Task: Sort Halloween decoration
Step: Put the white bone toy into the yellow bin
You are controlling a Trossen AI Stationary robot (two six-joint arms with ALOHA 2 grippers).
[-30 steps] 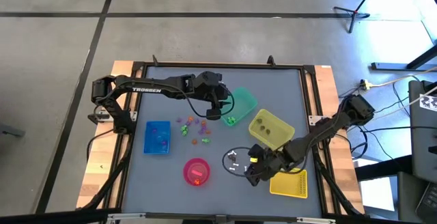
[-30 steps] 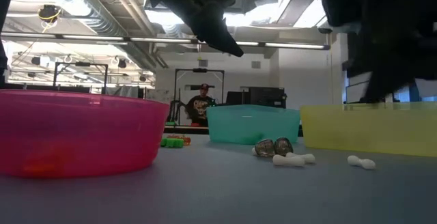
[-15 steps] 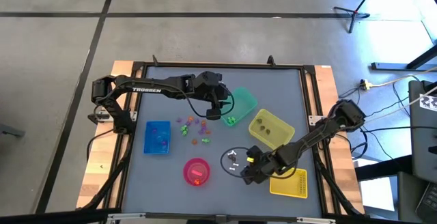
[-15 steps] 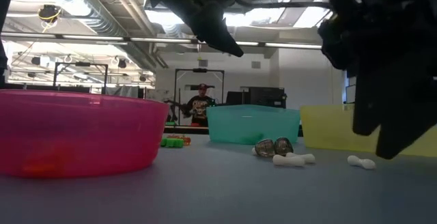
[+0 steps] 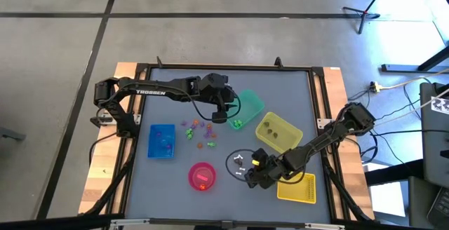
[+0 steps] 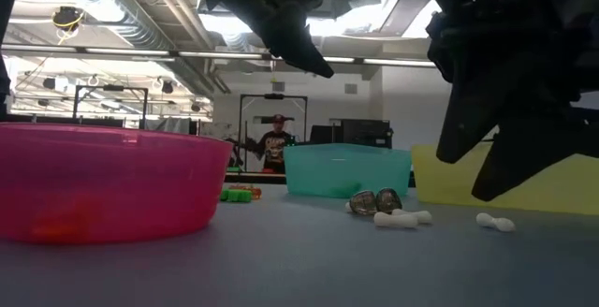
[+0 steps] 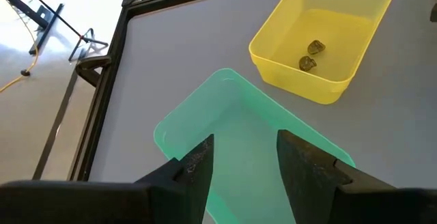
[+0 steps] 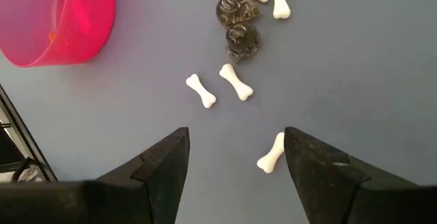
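Note:
The Halloween decoration lies in groups on the grey table. White bones (image 8: pixel 235 82) and two dark skulls (image 8: pixel 237 24) lie near the front, and coloured trinkets (image 5: pixel 200 132) lie at the middle. A few green ones (image 5: pixel 237 123) rest in the teal bin (image 5: pixel 250 106). My right gripper (image 8: pixel 235 162) hangs open just above the bones, pointing steeply down, with one bone (image 8: pixel 271 152) near one finger; it holds nothing. My left gripper (image 7: pixel 247 162) stands open and empty over the teal bin's near rim (image 7: pixel 205 115).
A yellow bin (image 5: pixel 278 132) holds three dark skulls (image 7: pixel 311 54). A blue bin (image 5: pixel 162 141) stands at the left and a pink bowl (image 5: pixel 201 176) at the front. A flat yellow tray (image 5: pixel 297 186) lies at the front right. A person shows in the room far behind the table.
My right gripper has sunk toward the table, shifted a little toward the table's left over the bones, and rolled about its own axis, staying open. My left gripper has kept still. No trinket has moved.

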